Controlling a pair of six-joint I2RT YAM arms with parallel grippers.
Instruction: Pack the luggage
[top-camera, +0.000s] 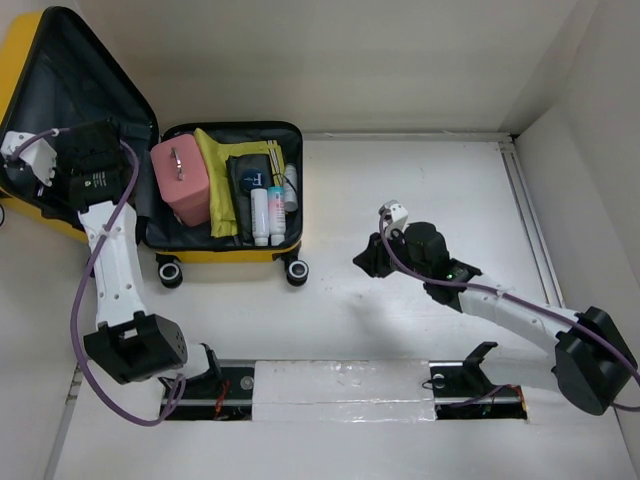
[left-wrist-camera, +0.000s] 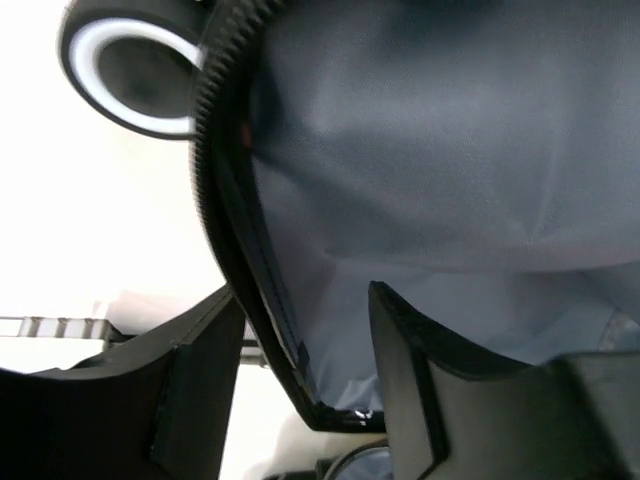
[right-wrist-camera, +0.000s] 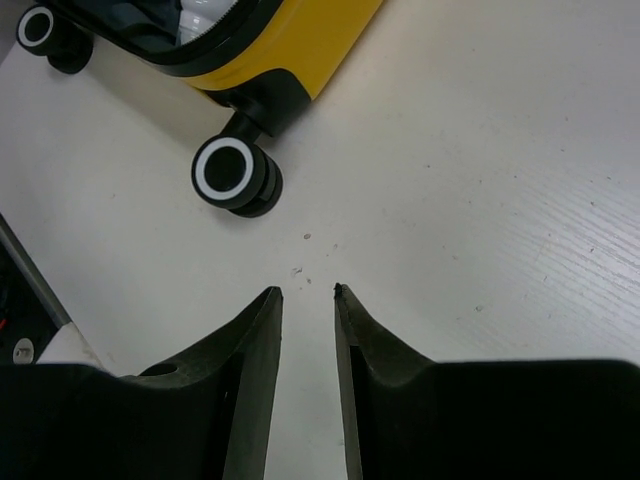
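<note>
The yellow luggage (top-camera: 230, 255) lies open at the table's back left, its dark-lined lid (top-camera: 60, 90) raised to the left. Its base holds a pink case (top-camera: 180, 180), a yellow-green cloth (top-camera: 220, 170), a dark pouch (top-camera: 250, 170) and white tubes (top-camera: 260, 215). My left gripper (top-camera: 105, 135) is at the lid. In the left wrist view it (left-wrist-camera: 305, 300) is open, with the lid's black zip band (left-wrist-camera: 235, 220) and grey lining (left-wrist-camera: 430, 150) between its fingers. My right gripper (top-camera: 368, 258) hovers over bare table right of the luggage, jaws slightly apart (right-wrist-camera: 308, 290) and empty.
A black wheel (right-wrist-camera: 232, 175) of the luggage sits just ahead and left of my right gripper. Another wheel (left-wrist-camera: 140, 70) shows in the left wrist view. White walls bound the table at the back and the right (top-camera: 590, 120). The arm bases' rail (top-camera: 340, 385) runs along the near edge.
</note>
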